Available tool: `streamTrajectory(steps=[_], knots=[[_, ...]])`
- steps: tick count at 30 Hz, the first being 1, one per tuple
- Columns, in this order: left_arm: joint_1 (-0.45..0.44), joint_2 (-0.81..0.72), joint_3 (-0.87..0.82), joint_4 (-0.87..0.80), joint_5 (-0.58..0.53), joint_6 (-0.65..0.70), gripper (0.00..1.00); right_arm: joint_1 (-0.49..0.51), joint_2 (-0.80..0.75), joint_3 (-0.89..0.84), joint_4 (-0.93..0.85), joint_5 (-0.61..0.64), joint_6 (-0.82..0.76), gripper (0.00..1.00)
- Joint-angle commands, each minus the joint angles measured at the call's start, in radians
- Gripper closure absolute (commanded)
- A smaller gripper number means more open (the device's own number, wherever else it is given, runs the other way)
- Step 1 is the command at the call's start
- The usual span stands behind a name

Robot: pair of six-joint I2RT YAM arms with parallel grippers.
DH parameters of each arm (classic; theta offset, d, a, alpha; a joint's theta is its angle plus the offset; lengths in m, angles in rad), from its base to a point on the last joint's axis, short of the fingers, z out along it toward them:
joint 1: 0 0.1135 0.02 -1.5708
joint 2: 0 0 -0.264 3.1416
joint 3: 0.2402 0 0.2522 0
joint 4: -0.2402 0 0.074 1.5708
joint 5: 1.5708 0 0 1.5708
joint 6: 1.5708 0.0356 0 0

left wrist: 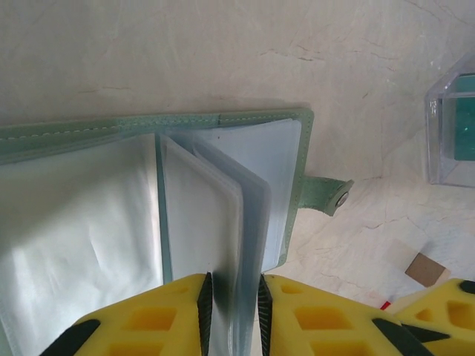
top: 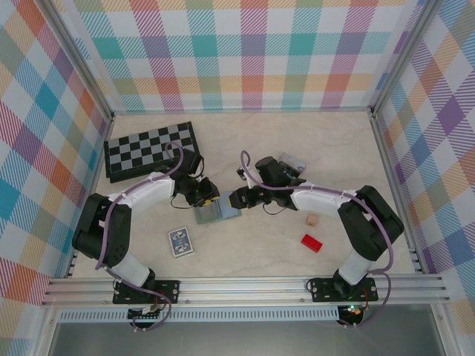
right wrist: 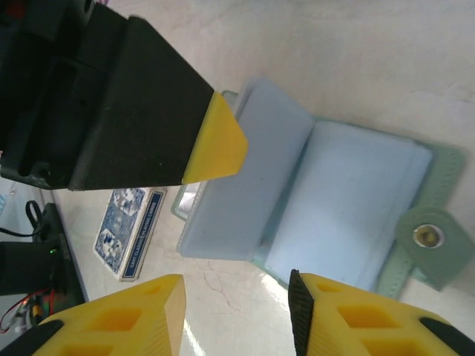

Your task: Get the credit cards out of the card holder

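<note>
Card holder [top: 217,213]: open on the tabletop [top: 312,148], long axis running left to right between the arms. Left gripper [left wrist: 234,285]: narrow, pinching its upright clear sleeves [left wrist: 223,215]; nearer. Right gripper [right wrist: 236,280]: half-wide, empty, poised above it.

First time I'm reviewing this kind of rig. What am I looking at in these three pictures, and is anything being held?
Two robot arms, each ending in a two-finger gripper, work on a table. One picture looks down from above; the other two come from cameras on each wrist. On the table lie an open grey-green card holder, a chessboard, a playing-card pack, a red block and a small tan block. The left gripper has the holder's clear sleeves between its yellow fingers; whether it pinches them is unclear. The right gripper is open close to the holder, holding nothing.
</note>
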Motion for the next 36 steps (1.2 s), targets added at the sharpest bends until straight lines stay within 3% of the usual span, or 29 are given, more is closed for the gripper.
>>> streamTrajectory(steps=[1,10,14,19,29,36], knots=[[-0.009,0.018,0.003,0.006,-0.002,-0.009,0.76,0.006,0.041,0.018,0.055,-0.084,0.042,0.57],[-0.009,0.049,0.007,0.018,-0.001,-0.006,0.71,0.014,0.112,0.02,0.156,-0.138,0.168,0.54],[-0.009,0.047,0.012,0.021,0.007,-0.009,0.71,0.034,0.112,-0.001,0.21,-0.144,0.156,0.44],[-0.009,0.039,0.015,0.026,0.015,-0.017,0.71,0.053,0.123,0.014,0.19,-0.118,0.141,0.42],[-0.011,0.038,0.011,0.025,0.016,-0.022,0.71,0.062,0.174,0.054,0.17,-0.082,0.161,0.46],[-0.01,0.029,0.019,-0.003,-0.004,-0.013,0.71,0.061,0.178,0.058,0.116,-0.016,0.154,0.54]])
